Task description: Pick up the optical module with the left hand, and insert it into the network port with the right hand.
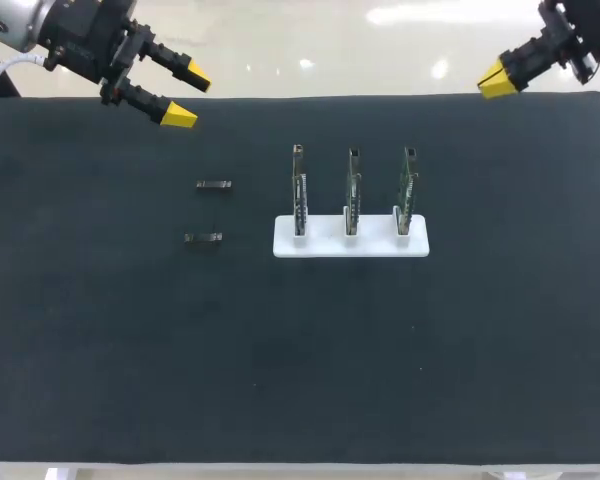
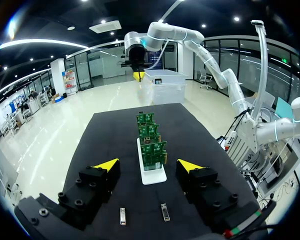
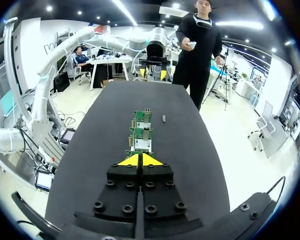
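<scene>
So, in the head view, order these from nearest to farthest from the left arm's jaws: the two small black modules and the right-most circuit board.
1. The far module: left of the white stand, toward the table's far edge.
2. The near module: beside it, toward the table's near edge.
3. The right-most circuit board: at the stand's right end.

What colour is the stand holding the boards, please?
The stand is white; head view shows it best.

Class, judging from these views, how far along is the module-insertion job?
Done: nothing; both optical modules lie on the mat beside the white stand. In hand: nothing; left jaws open, right jaws shut, both empty. Left: pick up, then insert.
</scene>
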`<state>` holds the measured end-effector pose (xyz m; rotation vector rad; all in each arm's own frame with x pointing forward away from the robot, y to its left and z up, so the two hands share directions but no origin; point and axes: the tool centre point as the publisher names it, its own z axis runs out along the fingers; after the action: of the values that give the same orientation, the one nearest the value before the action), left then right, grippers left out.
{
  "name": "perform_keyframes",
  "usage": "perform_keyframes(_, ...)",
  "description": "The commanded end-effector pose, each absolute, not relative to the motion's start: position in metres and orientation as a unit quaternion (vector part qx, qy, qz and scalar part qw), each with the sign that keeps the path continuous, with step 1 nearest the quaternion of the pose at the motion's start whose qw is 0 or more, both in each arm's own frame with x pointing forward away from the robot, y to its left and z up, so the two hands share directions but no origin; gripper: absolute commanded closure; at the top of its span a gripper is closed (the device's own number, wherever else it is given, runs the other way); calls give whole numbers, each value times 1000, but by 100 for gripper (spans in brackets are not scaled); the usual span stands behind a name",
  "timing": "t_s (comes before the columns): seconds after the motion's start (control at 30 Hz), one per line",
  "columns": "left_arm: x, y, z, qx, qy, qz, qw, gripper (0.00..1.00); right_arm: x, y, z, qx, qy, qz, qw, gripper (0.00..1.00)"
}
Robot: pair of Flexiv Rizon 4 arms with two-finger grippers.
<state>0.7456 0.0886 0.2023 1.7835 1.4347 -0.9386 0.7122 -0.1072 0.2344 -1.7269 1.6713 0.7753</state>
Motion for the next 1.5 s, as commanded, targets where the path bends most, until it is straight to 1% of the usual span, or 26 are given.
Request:
perform_keyframes(0.03, 747, 88, 203, 682, 548, -358, 326, 0, 718, -108, 234, -654, 627, 300, 298, 0)
perform_keyframes(1.0, 747, 88, 203, 682, 548, -358, 326, 0, 718, -108, 234, -654, 627, 300, 298, 0)
perform_keyframes(1.13, 755, 100, 188, 707, 592, -289, 257, 0, 718, -108, 234, -654, 627, 300, 298, 0)
perform_keyframes(1.17, 758, 102, 183, 714, 607, -260, 231, 0, 718, -108, 234, -654, 627, 300, 298, 0)
perform_keyframes(1.27, 765, 110, 170, 725, 625, -220, 188, 0, 718, -108, 234, -654, 627, 300, 298, 0)
perform_keyframes(1.43, 770, 124, 149, 747, 627, -174, 136, 0, 718, -108, 234, -654, 627, 300, 298, 0)
perform_keyframes(1.5, 770, 130, 139, 757, 628, -153, 102, 0, 718, -108, 234, -654, 627, 300, 298, 0)
